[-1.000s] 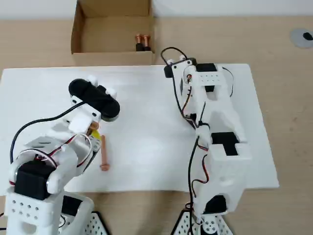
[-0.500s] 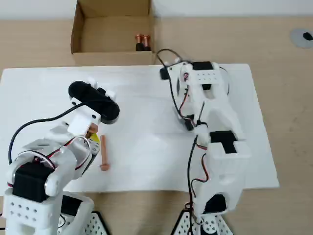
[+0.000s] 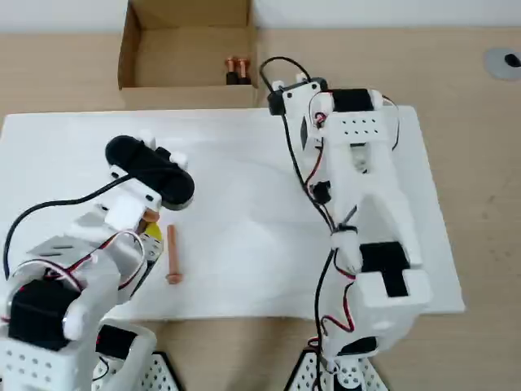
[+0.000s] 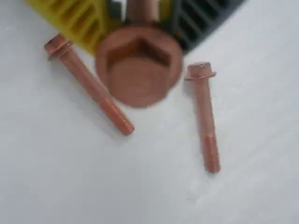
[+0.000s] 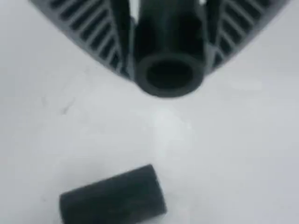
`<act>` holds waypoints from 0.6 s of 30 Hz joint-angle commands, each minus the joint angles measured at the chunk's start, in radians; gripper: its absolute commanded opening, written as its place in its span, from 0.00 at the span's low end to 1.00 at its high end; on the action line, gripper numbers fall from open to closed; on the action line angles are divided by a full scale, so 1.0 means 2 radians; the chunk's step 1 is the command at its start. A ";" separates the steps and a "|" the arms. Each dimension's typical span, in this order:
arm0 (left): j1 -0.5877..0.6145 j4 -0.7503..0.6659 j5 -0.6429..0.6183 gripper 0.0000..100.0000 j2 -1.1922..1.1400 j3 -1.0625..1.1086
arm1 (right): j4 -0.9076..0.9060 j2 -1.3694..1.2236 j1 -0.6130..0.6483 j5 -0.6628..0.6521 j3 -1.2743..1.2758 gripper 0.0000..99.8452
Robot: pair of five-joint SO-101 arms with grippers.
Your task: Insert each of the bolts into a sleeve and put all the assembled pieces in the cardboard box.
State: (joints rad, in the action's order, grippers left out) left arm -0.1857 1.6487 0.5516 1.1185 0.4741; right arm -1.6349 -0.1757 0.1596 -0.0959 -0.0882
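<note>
Bolt (image 4: 138, 65) is clamped in the left hand (image 4: 140, 11), hexagonal head facing the wrist camera; first loose bolt (image 4: 88, 84) and second loose bolt (image 4: 204, 116) lie apart on the white sheet (image 3: 244, 228) beneath, one to either side of the held head; right hand (image 5: 168, 18) is clamped on a black sleeve (image 5: 169, 70), bore seen end-on; second sleeve (image 5: 112, 198) lies on its side on the sheet nearby; cardboard box (image 3: 126, 57) stands on the bench (image 3: 65, 73) beyond the sheet; assembled pieces (image 3: 237, 69) rest in its corner nearest the right arm.
</note>
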 commanded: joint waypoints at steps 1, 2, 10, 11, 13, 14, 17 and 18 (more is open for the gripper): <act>-0.005 -0.002 -0.033 0.02 0.005 -0.047 | -0.006 0.077 0.009 0.002 -0.027 0.01; -0.005 -0.004 -0.061 0.02 0.005 -0.058 | -0.005 0.100 0.010 0.002 -0.027 0.01; -0.005 -0.052 -0.218 0.02 0.005 -0.108 | -0.006 0.346 0.083 -0.002 -0.018 0.01; -0.005 -0.059 -0.228 0.02 0.006 -0.111 | -0.006 0.376 0.096 -0.002 -0.010 0.01; -0.005 -0.067 -0.249 0.02 0.008 -0.123 | -0.006 0.432 0.122 -0.002 0.018 0.01; -0.005 -0.069 -0.258 0.02 0.013 -0.130 | -0.006 0.459 0.139 -0.002 0.036 0.01; -0.005 -0.091 -0.284 0.02 0.029 -0.135 | -0.002 0.540 0.179 -0.003 0.110 0.01; -0.005 -0.101 -0.290 0.02 0.034 -0.134 | 0.005 0.563 0.190 -0.003 0.136 0.01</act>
State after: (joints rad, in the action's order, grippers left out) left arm -0.1857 1.5029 0.0069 1.1661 0.2608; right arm -1.6425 0.8002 0.4710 -0.0959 0.0729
